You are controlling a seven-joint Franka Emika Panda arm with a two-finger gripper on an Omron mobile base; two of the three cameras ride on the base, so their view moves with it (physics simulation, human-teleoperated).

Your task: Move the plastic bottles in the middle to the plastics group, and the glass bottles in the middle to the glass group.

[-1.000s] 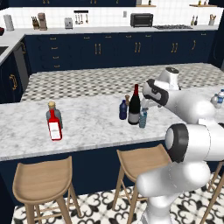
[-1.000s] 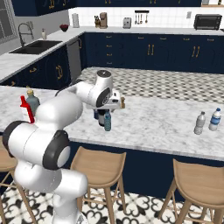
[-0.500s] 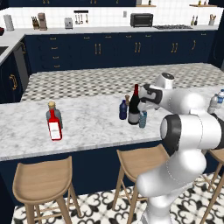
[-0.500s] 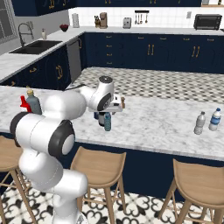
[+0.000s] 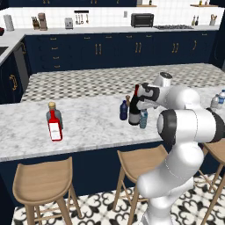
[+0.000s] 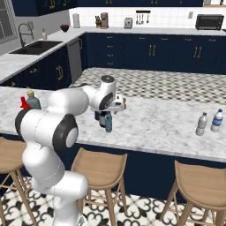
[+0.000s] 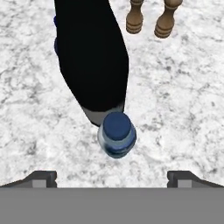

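Now my end effector (image 7: 112, 177) hovers wide open, empty, directly over the pale blue bottle (image 7: 117, 134); next I must descend straight, clearing the wine bottle (image 7: 92, 57) just beyond.

A small pale blue bottle (image 7: 117, 134) with a blue cap is sitting in the middle of the frame, touching a big black bottle (image 7: 91, 57) above it. Two brown shakers (image 7: 151, 17) are standing at the top right.

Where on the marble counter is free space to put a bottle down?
Bare marble lies between the red bottle and the middle cluster, and between that cluster and the water bottles. It is crowded around the wine bottle, where the pale blue bottle stands close.
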